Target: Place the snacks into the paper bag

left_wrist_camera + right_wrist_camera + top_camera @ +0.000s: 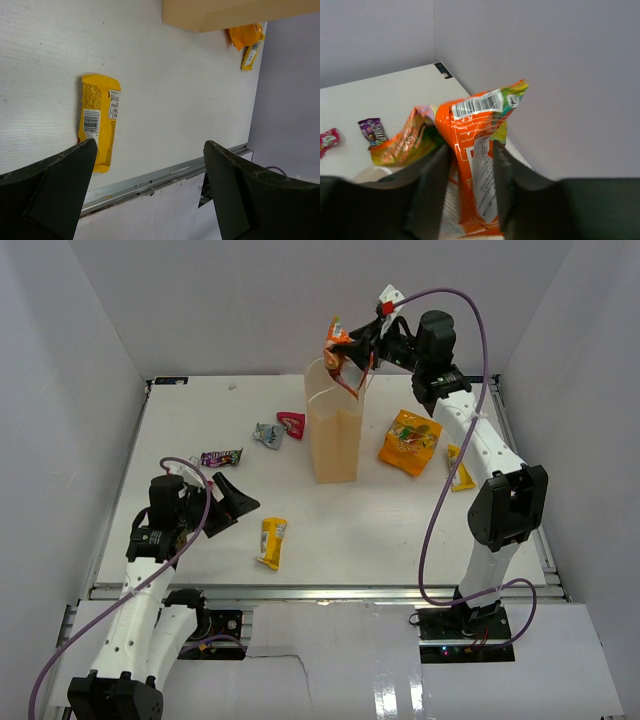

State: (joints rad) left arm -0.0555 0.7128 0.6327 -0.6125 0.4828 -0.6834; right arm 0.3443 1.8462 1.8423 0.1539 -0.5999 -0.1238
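Where the top view takes in the table (350,530), the right gripper (352,356) is opening to release an orange snack bag (336,340) just above the mouth of the upright paper bag (335,440), whose inside is hidden.

Lying on the table:
- a second orange bag (410,440)
- a yellow pouch (272,542)
- a purple bar wrapper (221,456)
- a red packet (292,423)
- a grey-teal packet (267,434)
- a small yellow packet (460,472), partly behind the right arm

The left gripper (228,510) is spread wide and empty, near the yellow pouch.

Left wrist view: the pouch lies flat beyond the parted fingers, and the top edge cuts off the paper bag.

Right wrist view: the fingers are parting around the orange snack bag, whose lower end runs out of frame.

Right arm (478,435) partly hides what seems a yellow packet (461,476).
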